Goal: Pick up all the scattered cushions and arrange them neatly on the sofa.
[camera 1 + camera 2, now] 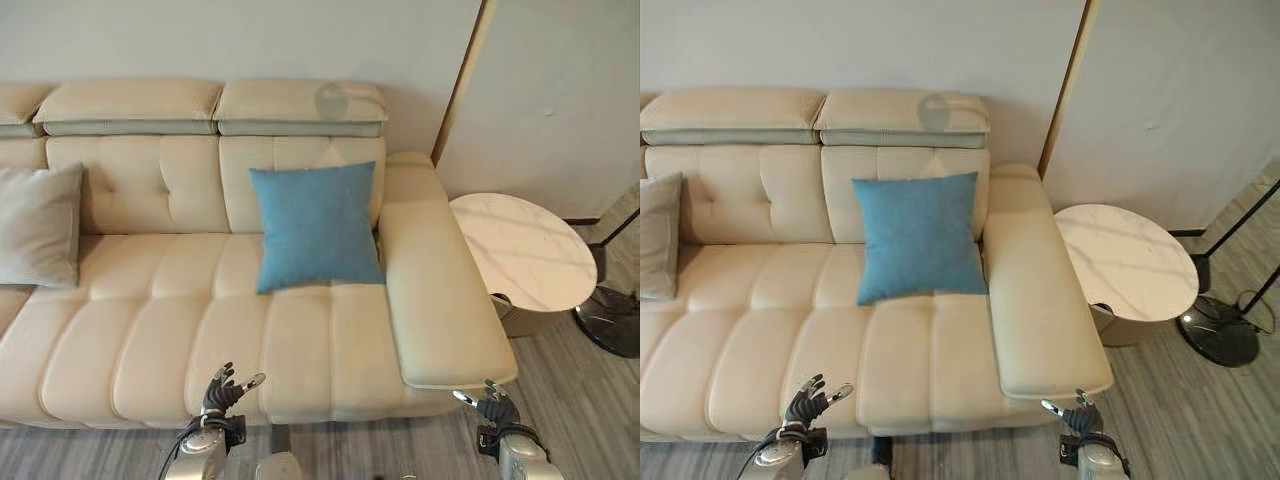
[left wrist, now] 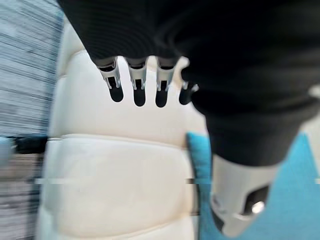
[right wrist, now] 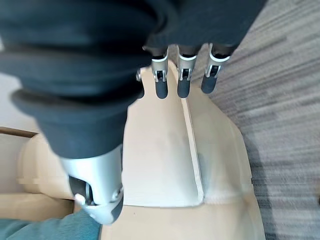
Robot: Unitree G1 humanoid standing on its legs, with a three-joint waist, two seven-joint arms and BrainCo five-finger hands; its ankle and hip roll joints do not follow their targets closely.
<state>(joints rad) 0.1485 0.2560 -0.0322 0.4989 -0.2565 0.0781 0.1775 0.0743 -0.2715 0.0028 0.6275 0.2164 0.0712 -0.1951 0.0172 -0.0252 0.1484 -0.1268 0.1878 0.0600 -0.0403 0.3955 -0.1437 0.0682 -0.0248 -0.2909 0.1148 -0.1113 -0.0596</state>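
Observation:
A blue cushion (image 1: 315, 225) stands upright on the cream sofa (image 1: 150, 330), leaning on the backrest beside the right armrest (image 1: 435, 290). A grey cushion (image 1: 40, 225) leans on the backrest at the sofa's left end. My left hand (image 1: 222, 392) hovers low in front of the seat's front edge, fingers (image 2: 137, 87) straight and spread, holding nothing. My right hand (image 1: 497, 410) is off the front corner of the armrest, fingers (image 3: 182, 77) straight, empty. The blue cushion (image 2: 300, 200) also shows past the left thumb.
A round white marble side table (image 1: 522, 250) stands right of the armrest. A dark floor-lamp base (image 1: 612, 320) and its pole are beyond it at the far right. Grey wood floor (image 1: 580, 400) runs along the sofa's front and right.

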